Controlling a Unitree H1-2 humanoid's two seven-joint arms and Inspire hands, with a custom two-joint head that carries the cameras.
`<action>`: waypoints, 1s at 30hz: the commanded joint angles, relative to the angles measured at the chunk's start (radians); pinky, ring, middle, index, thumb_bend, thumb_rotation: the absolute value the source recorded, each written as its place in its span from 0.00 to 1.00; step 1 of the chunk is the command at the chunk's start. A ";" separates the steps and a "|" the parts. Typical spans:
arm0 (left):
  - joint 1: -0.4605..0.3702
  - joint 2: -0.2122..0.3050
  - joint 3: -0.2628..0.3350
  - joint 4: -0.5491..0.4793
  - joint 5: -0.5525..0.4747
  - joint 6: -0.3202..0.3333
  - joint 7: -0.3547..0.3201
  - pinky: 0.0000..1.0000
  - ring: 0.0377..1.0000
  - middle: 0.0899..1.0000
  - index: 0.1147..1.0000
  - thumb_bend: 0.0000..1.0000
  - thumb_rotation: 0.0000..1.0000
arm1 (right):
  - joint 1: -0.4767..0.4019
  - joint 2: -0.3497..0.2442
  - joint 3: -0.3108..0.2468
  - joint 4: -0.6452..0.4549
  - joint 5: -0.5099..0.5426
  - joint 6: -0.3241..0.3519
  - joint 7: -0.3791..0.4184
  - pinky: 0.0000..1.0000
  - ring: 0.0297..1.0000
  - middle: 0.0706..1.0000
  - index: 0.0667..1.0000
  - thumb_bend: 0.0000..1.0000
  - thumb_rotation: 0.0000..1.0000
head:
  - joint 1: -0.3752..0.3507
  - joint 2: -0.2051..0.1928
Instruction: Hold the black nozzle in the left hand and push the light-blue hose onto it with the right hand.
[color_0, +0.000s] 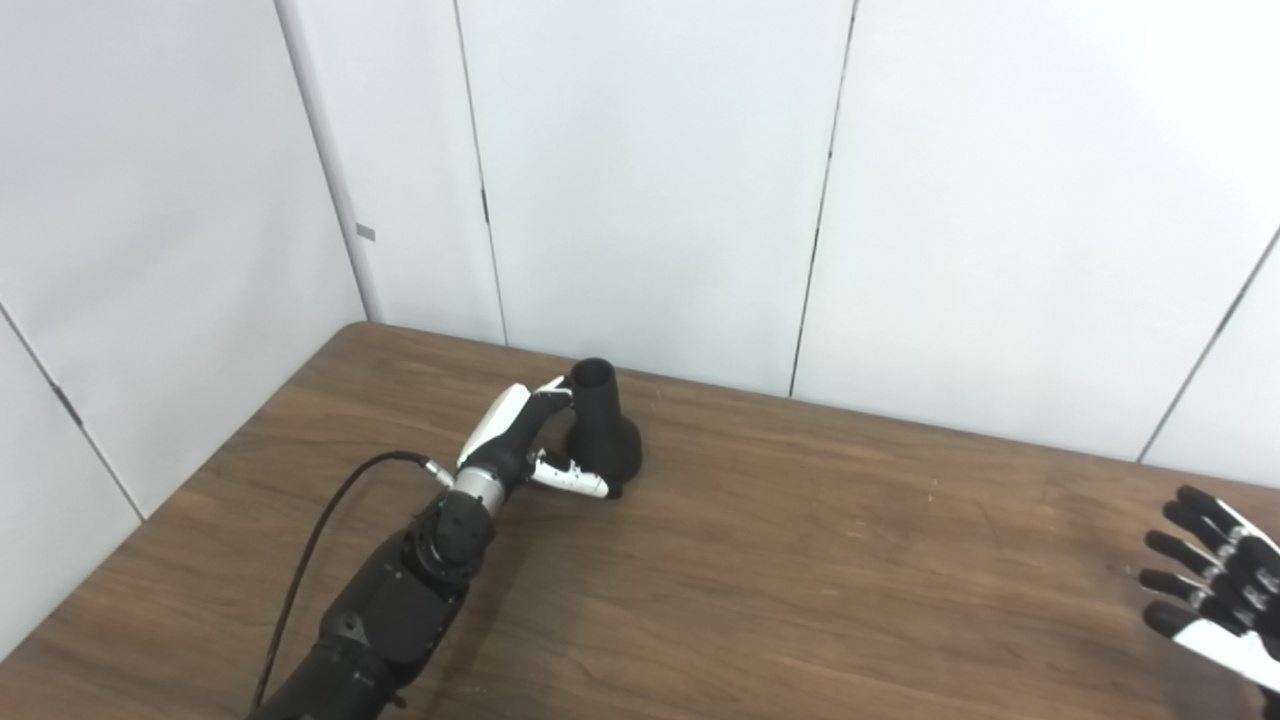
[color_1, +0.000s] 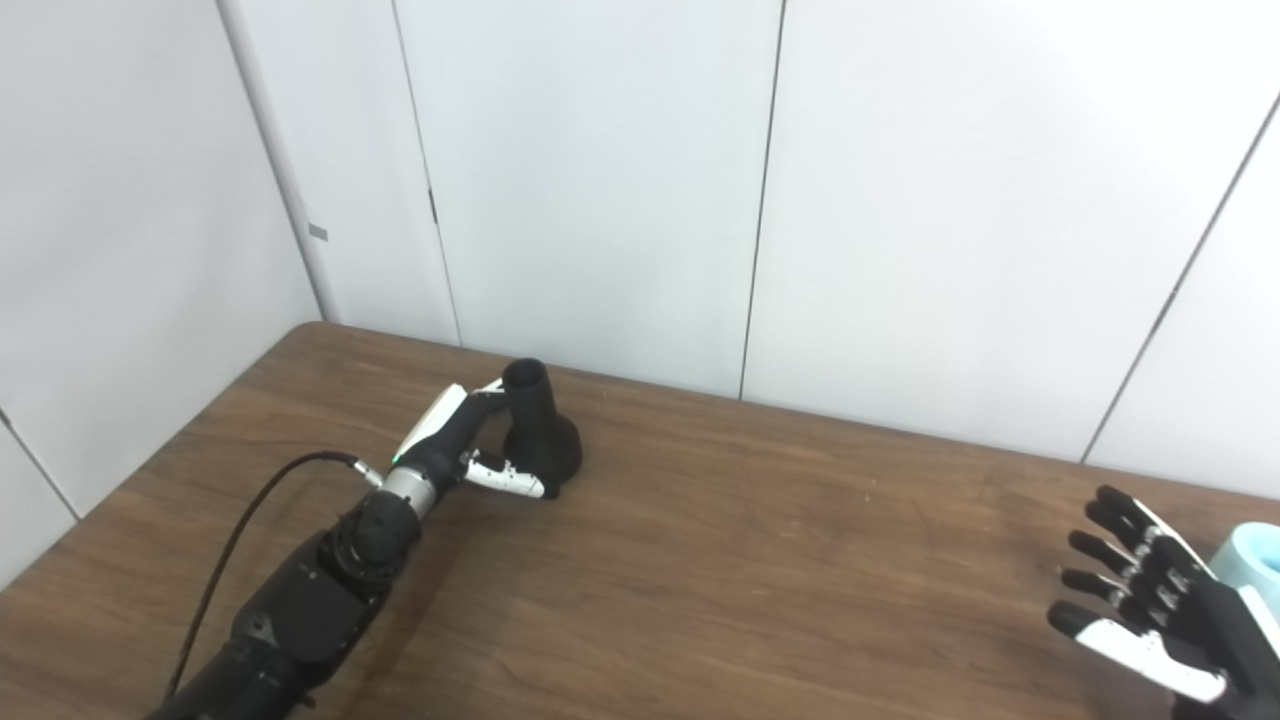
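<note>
Left hand (color_0: 525, 440) at the black nozzle (color_0: 602, 428)
Its fingers wrap the upright nozzle on the desk (color_0: 800, 560); right hand (color_1: 1150, 610) spread apart beside the light-blue hose (color_1: 1255, 555)

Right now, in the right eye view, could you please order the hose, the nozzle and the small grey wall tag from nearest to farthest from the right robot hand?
1. Hose: just behind the right robot hand, at the right edge.
2. Nozzle: across the table, by the left robot hand.
3. Wall tag: on the far left wall.
</note>
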 joint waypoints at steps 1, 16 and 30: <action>0.069 -0.109 -0.105 0.016 -0.064 0.001 -0.229 1.00 1.00 0.96 0.41 0.52 0.07 | -0.049 -0.020 -0.012 -0.085 0.005 -0.016 -0.012 0.75 0.86 0.91 0.90 0.73 0.19 | -0.006 0.002; 0.070 -0.141 -0.184 -0.049 -0.092 -0.045 -0.292 1.00 1.00 0.97 0.41 0.52 0.07 | -0.055 0.018 -0.012 -0.195 -0.004 0.149 -0.073 0.79 0.89 0.93 0.91 0.68 0.10 | -0.044 0.009; 0.074 -0.174 -0.288 -0.081 -0.100 -0.067 -0.364 1.00 1.00 0.96 0.41 0.52 0.06 | -0.057 0.016 0.002 -0.212 -0.033 0.162 -0.079 0.75 0.86 0.89 0.87 0.75 0.13 | -0.104 0.029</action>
